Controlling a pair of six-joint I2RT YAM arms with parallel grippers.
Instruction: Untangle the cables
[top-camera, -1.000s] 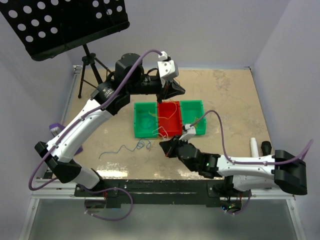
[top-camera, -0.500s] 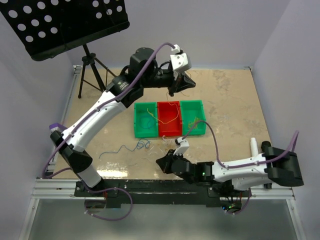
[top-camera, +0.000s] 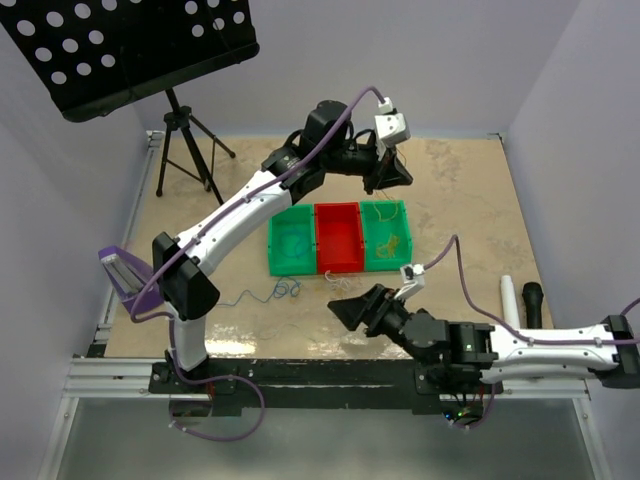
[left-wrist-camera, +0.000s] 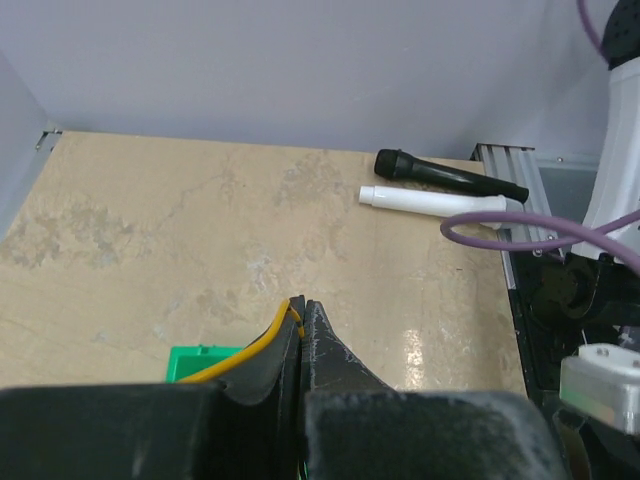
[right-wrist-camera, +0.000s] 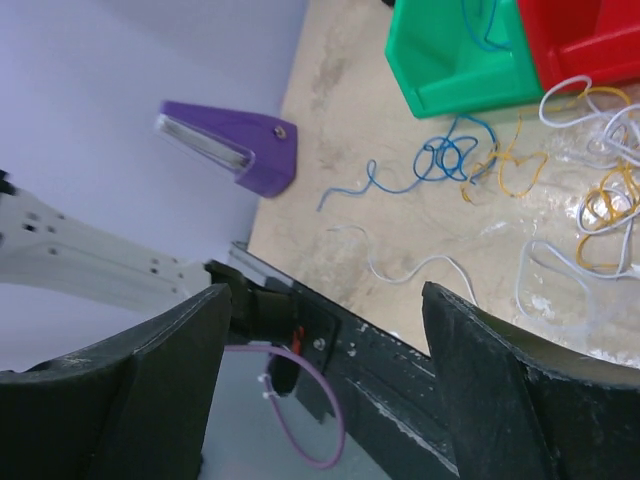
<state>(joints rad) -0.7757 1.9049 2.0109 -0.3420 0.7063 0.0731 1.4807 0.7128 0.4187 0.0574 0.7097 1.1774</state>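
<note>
My left gripper (top-camera: 392, 178) hangs over the right green bin (top-camera: 404, 262), shut on a yellow cable (left-wrist-camera: 262, 340) pinched at the fingertips. Another yellow cable coils inside the bin (top-camera: 394, 243). Near the front edge my right gripper (top-camera: 352, 308) stands open and holds nothing (right-wrist-camera: 322, 295). On the table lie a curly blue cable (right-wrist-camera: 440, 160), a white cable (right-wrist-camera: 412, 270) and more yellow loops (right-wrist-camera: 605, 205), loosely overlapping in front of the red bin (top-camera: 337, 262). Another blue strand (top-camera: 285, 290) rests inside the left green bin (top-camera: 290, 265).
A black perforated music stand (top-camera: 130, 45) on a tripod (top-camera: 185, 140) stands at the back left. A purple wedge-shaped object (top-camera: 125, 275) sits at the left edge. A black microphone (left-wrist-camera: 450, 178) and a white cylinder (left-wrist-camera: 430, 200) lie at the right edge.
My left gripper carried the yellow cable rightward from above the red bin to above the right green bin. My right gripper drew back from the tangle toward the front edge and opened.
</note>
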